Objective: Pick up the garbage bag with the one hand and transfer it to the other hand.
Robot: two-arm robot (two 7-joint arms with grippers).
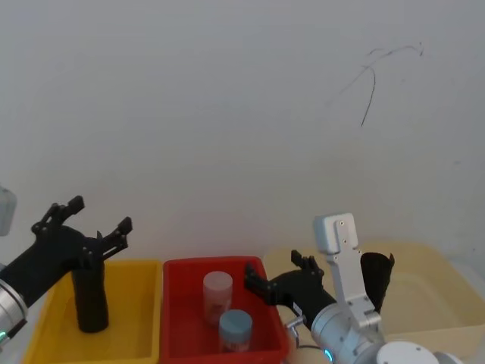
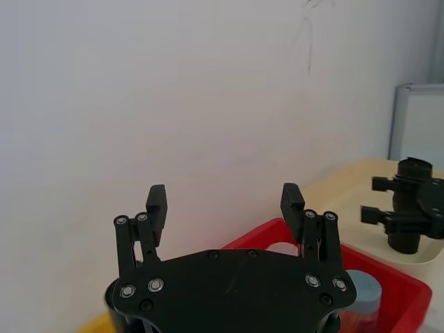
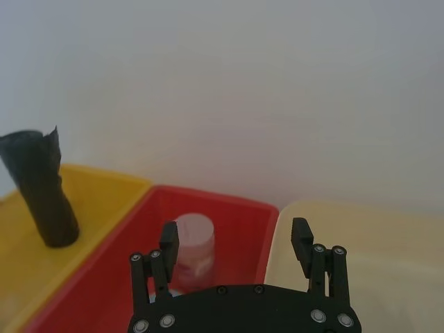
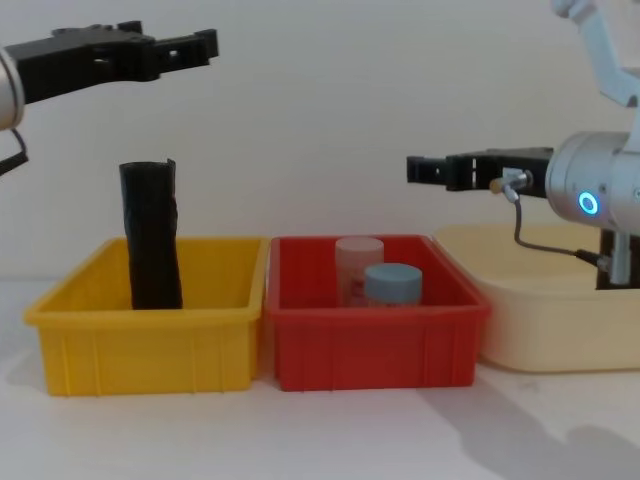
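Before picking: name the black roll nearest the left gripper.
The garbage bag in the yellow bin, under the left gripper, not the roll in the cream tub.

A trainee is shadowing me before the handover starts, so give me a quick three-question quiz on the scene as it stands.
1. True or false: the left gripper is shut on the garbage bag.
2. Fill in: the fingers of the right gripper are ___ (open or shut).
3. Where is the garbage bag? A) upright in the yellow bin B) held by the right gripper C) lying flat in the yellow bin

Key: 1 false; 2 open; 3 A.
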